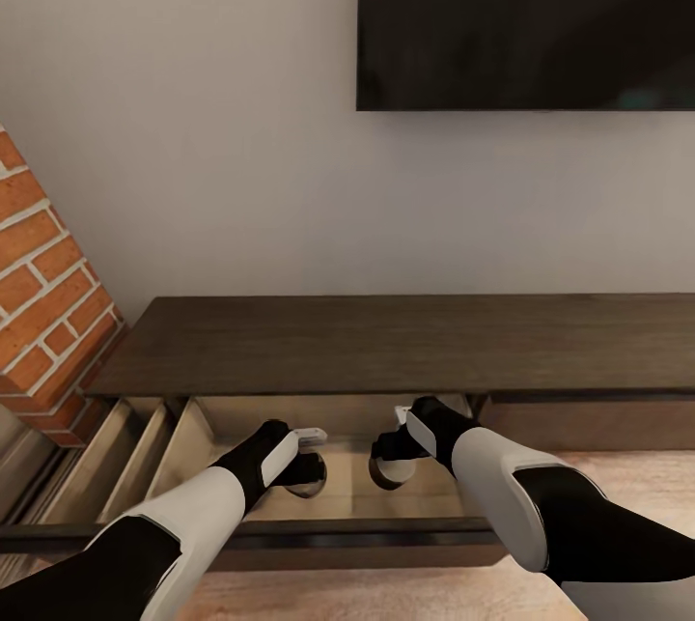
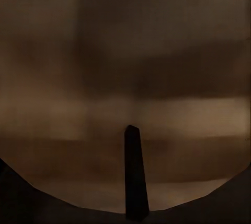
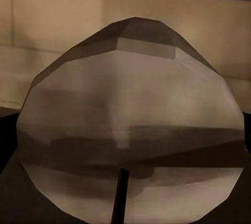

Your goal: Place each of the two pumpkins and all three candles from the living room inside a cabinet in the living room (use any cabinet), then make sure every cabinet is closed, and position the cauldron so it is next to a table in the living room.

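Inside the open cabinet, each gripper, left and right, hides its candle-like load; grip unclear.

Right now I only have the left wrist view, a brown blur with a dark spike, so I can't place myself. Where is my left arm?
Observer: Your left pincer is down inside the pulled-open front of the long dark brown wooden cabinet, below a black wall screen.
Operator: And the blur?
Observer: It looks like a stubby beige candle. The head view shows a pale round shape right at that pincer.
Operator: Where is the other arm?
Observer: The right pincer is in the same opening, beside yours, at a second beige candle.
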Robot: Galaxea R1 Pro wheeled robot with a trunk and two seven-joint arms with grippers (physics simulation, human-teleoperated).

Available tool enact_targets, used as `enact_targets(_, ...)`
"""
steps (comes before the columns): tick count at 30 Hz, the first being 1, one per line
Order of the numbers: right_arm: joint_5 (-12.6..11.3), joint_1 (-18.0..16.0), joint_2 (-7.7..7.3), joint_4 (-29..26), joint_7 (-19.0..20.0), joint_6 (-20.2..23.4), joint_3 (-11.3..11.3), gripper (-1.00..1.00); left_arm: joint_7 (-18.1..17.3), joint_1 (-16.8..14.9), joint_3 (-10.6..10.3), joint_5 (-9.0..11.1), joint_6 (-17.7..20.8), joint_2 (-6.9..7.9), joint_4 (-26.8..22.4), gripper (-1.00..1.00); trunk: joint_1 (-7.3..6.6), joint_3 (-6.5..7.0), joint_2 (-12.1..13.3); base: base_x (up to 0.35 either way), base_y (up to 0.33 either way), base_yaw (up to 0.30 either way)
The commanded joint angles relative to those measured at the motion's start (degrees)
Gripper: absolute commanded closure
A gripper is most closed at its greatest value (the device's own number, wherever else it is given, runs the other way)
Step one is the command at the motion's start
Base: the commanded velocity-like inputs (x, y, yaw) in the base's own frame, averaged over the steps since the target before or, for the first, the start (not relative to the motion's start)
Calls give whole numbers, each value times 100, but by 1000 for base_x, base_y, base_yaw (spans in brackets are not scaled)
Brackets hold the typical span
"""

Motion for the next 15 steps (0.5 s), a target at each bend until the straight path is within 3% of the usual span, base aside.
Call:
enact_targets(1, 12, -2, 0, -11, 11, 31, -4, 100, 41, -3, -19, 44, 19, 0, -9, 100, 21, -23, -44, 0, 0, 0)
enact_targets(7, 12, -2, 0, -11, 11, 31, -4, 100, 41, -3, -26, 44, 15, 0, -9, 100, 153, -130, -284, 0, 0, 0)
enact_targets(15, 12, -2, 0, -11, 11, 31, -4, 100, 41, -3, -24, 44, 18, 0, -9, 100, 153, -130, -284, 0, 0, 0)
